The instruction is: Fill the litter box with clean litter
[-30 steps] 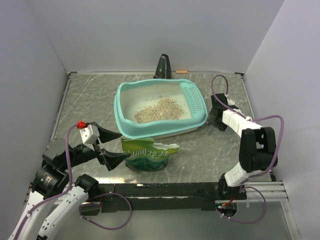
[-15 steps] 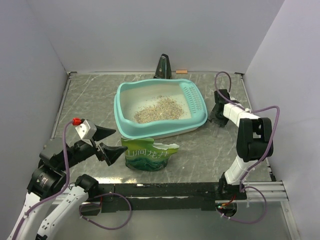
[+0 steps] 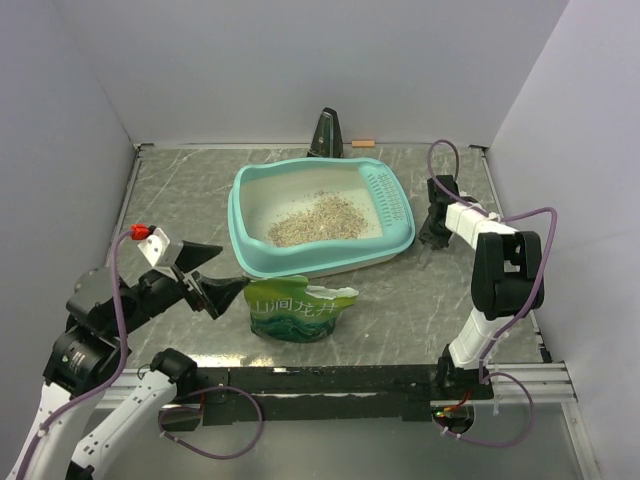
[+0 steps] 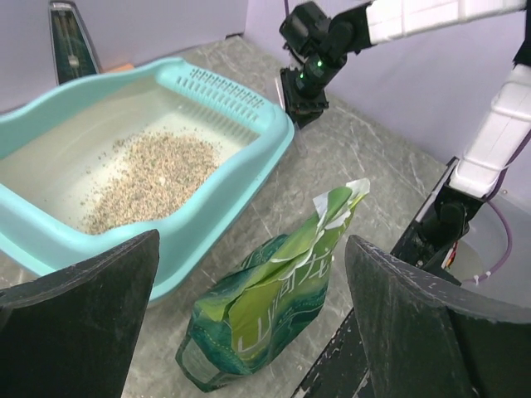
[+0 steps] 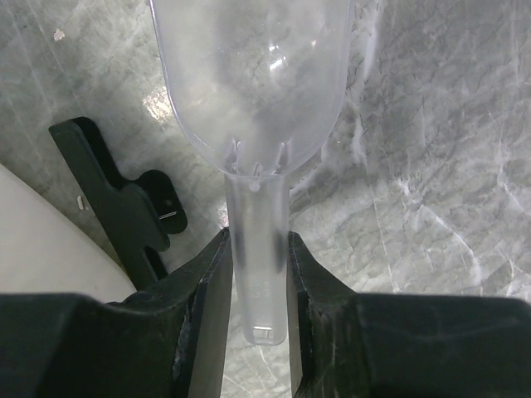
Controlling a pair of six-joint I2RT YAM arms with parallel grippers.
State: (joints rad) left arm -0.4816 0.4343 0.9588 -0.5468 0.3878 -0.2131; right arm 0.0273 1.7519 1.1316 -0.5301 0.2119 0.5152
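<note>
Beside right tool's (image 5: 255, 246) scoop (image 5: 257, 75): litter box (image 3: 300, 263)

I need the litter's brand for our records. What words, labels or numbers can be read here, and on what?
On the green bag: large white Chinese characters, reading 山涧龙井.
No other text, number or sign is visible in any view.

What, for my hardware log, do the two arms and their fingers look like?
Both are built of black joints and white links, with thin purple cables looping along them. The left arm carries a white block with a red plug near its wrist. Each ends in two black, wedge-shaped fingers. A small green light shows on the right arm at its wrist.
</note>
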